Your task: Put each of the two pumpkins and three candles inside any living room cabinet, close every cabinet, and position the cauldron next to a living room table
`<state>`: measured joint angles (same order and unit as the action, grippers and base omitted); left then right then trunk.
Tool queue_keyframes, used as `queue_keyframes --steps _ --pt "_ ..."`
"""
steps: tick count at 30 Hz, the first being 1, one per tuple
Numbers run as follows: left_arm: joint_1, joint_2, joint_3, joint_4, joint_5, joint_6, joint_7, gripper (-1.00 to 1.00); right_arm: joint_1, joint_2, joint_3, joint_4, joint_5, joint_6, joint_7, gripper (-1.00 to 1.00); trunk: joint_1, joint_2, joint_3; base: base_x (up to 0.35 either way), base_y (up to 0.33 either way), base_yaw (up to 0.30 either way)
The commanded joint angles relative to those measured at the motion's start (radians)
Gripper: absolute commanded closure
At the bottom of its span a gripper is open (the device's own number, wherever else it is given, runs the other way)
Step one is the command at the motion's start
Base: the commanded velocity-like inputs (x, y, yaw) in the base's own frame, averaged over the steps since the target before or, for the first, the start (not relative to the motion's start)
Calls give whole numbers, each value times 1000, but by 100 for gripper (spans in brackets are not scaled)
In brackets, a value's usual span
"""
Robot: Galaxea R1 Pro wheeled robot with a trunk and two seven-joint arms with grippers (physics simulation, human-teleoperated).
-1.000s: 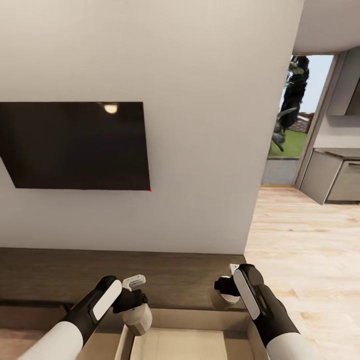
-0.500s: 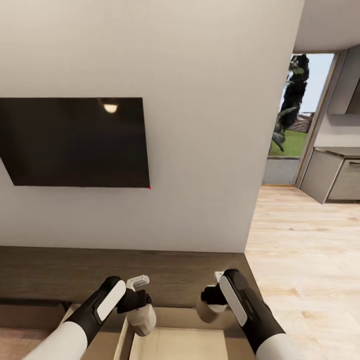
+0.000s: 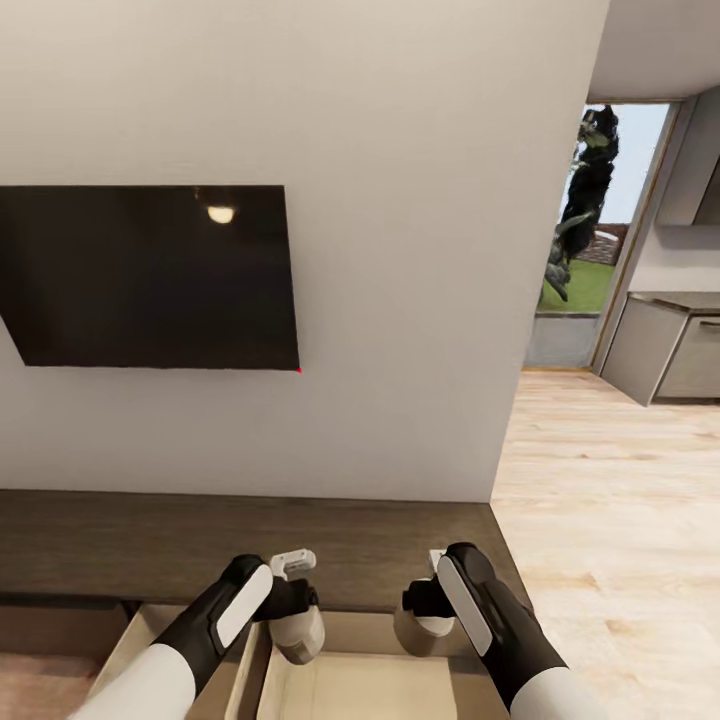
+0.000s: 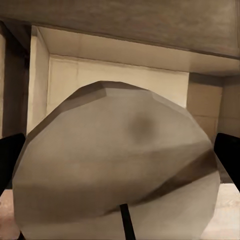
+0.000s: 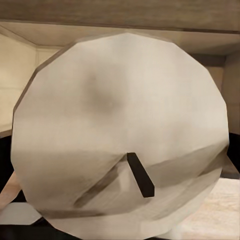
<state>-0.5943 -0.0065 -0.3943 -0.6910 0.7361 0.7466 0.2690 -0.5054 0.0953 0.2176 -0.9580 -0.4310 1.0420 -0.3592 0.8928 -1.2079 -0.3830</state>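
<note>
In each of my two end effectors I hold one short, thick cream-white candle. My left end effector (image 3: 296, 608) is closed around the candle on my left (image 3: 301, 634), and my right end effector (image 3: 428, 600) is closed around the candle on my right (image 3: 420, 630). Both candles hang over the open drawer (image 3: 375, 690) of the long, low dark brown wooden cabinet (image 3: 150, 545), which stands against the pale wall under the flat black television screen (image 3: 150, 277).

In the left wrist view the candle (image 4: 117, 165) is a faceted cylinder seen from its flat end, with a short dark wick (image 4: 126, 225). Dark fingers (image 4: 10, 155) press on its sides. The right wrist view shows the other candle (image 5: 120, 130) in the same way, with its wick (image 5: 140, 174).

I judge these candles to be light, stiff and rather smooth, so they could slip if the grip is weak. The round side, near the middle of the height, is the best place to hold. The surface looks matt and waxy with soft brown shading. The drawer inside is pale, flat wood with straight walls, so a candle set down on its flat end should stand well there.
</note>
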Motion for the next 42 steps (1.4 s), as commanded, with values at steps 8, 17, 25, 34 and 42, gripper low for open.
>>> queue_keyframes --steps 8,17,25,34,42 --pt "-1 -14 -3 61 -7 -21 11 100 -1 0 19 -1 -10 0 -11 100 31 -57 -26 0 0 0" --pt "-1 -22 -3 63 -3 -15 12 100 -1 -1 36 -3 -12 -7 -7 100 65 -120 -55 0 0 0" --pt "-1 -35 -3 63 -3 -15 12 100 -1 -1 41 -5 -12 -12 -4 100 96 -176 -80 0 0 0" --pt "-1 -35 -3 63 -3 -15 12 100 -1 -2 99 -5 -12 -13 -3 100 130 -239 -108 0 0 0" --pt "-1 -35 -3 63 -4 -15 12 100 -1 0 114 -5 -12 -13 -2 100 161 -295 -133 0 0 0"
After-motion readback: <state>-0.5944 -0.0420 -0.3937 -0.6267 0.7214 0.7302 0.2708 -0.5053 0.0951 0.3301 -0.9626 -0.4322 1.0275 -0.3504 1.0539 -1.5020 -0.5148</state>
